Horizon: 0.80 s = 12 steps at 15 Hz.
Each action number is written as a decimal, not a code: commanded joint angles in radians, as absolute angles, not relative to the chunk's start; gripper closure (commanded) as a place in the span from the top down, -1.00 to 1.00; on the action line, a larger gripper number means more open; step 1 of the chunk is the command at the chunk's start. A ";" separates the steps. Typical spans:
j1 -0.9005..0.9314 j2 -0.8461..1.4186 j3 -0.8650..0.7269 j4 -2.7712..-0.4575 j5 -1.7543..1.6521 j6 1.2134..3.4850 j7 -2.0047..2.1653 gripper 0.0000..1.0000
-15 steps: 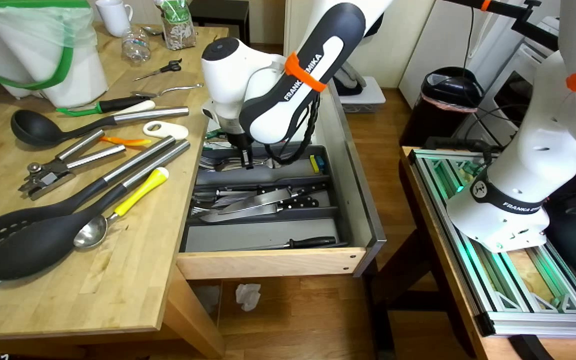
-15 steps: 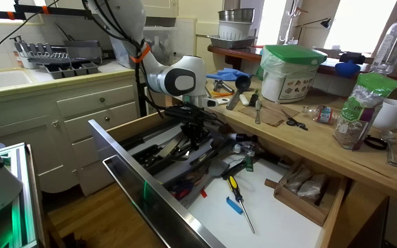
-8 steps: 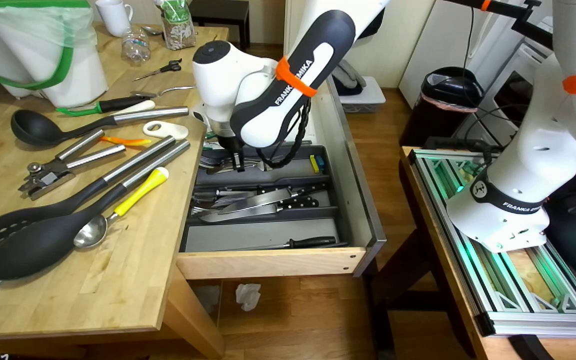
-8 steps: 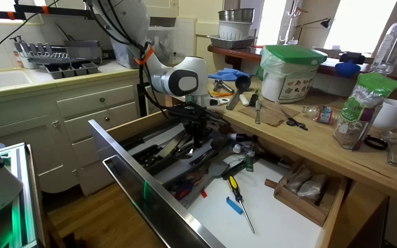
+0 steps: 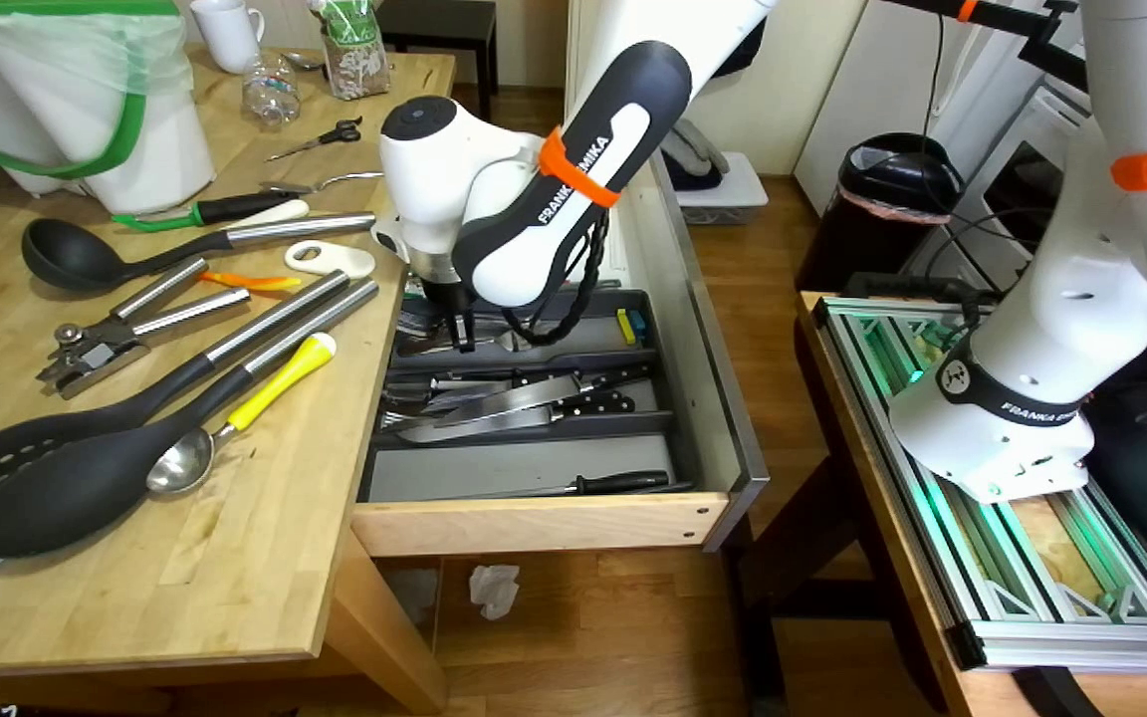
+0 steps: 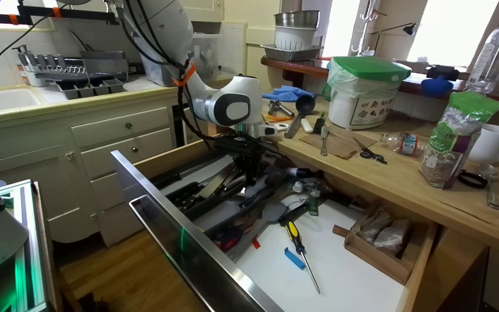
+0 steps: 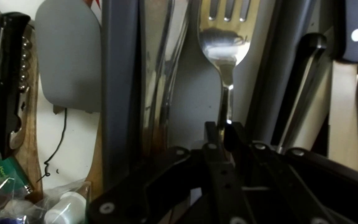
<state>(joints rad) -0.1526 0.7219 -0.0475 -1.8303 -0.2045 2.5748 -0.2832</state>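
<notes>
Grasping fork (image 7: 225, 53) in gripper (image 7: 224, 128) — handle between fingers, head jutting out beyond their tips.

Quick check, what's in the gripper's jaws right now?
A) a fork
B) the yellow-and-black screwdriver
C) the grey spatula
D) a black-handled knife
A: in the wrist view the gripper is closed on the handle of the fork, whose head and tines reach out beyond the jaws.
</notes>
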 commanded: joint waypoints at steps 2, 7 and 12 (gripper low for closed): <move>-0.169 0.757 -0.032 -1.802 -0.184 2.625 -0.300 -0.93; -0.169 0.773 -0.037 -1.791 -0.178 2.638 -0.282 -0.58; -0.155 0.756 -0.045 -1.802 -0.170 2.613 -0.255 0.35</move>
<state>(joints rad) -0.1586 0.7551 -0.0448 -1.8058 -0.1900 2.6175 -0.2749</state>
